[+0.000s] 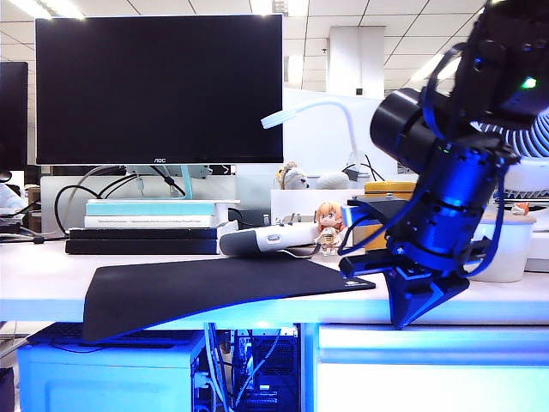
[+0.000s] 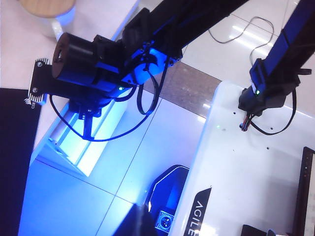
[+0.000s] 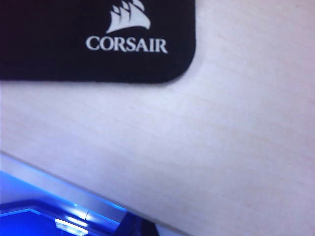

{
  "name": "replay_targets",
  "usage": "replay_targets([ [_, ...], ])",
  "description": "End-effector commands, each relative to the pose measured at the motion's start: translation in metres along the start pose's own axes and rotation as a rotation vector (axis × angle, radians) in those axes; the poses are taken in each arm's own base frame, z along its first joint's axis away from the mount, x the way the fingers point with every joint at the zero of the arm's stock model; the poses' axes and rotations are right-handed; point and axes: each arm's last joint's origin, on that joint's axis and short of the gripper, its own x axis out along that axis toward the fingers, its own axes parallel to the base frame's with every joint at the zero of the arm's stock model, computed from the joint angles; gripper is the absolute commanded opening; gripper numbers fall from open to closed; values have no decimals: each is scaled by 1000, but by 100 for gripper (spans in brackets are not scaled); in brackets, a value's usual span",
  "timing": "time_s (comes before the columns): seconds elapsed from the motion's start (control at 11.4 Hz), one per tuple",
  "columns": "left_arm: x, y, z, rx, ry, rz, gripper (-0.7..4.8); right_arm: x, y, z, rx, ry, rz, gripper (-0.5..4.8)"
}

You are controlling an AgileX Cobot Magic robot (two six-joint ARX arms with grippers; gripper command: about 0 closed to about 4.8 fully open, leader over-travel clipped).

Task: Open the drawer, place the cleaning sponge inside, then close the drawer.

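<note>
The right gripper (image 1: 418,316) is hanging closest to the exterior camera, poking down over the front edge of the desk (image 1: 51,283), its dark fingers tapering to a single point with no gap showing, so the jaws are reading as clenched. Its tip is sitting level with the desk edge, just above the drawer (image 1: 429,369), whose pale blue front is running below the desktop on the right and is looking fully shut.

The risk here is judged to be the pull: the drawer front is showing no handle, so clenched fingers may be sliding off the lip or pressing against the desk edge instead of hooking under it. The black mouse mat (image 1: 223,287) is lying on the desk just beside the gripper and could be getting snagged and dragged.

The right wrist view is showing mostly that mat's corner (image 3: 93,39) and bare desktop.

The left gripper is showing only its fingertips, at the bottom of its own wrist view; it is taken as clenched too. Its wrist camera is looking from off to the side at the other arm.

The sponge is not showing anywhere, so its place relative to either set of jaws cannot be told.

Farther back, a monitor (image 1: 159,86) is standing behind books.
</note>
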Motion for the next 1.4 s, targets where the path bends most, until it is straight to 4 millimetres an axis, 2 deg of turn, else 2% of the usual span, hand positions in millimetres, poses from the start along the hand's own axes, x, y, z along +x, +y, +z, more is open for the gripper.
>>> replay_targets([
  [0.09,-2,-1,1,5,-10,-1,-5,-15,-2,4,17,66,-8,-8],
  [0.26,-2,-1,1,5,-11,-1,-6,-40,-5,15,26,1,-45,-8],
  [0.44,-2,-1,1,5,-11,-1,-5,-50,-6,16,29,-5,-40,-8],
  [0.79,-2,-1,1,4,-10,-1,-6,-45,-3,3,60,130,51,-8],
  [1.23,-2,-1,1,0,-9,-1,-5,-14,0,-3,68,168,66,-8],
  [1.4,-2,-1,0,-3,-3,-2,-5,16,3,-7,88,135,45,-8],
])
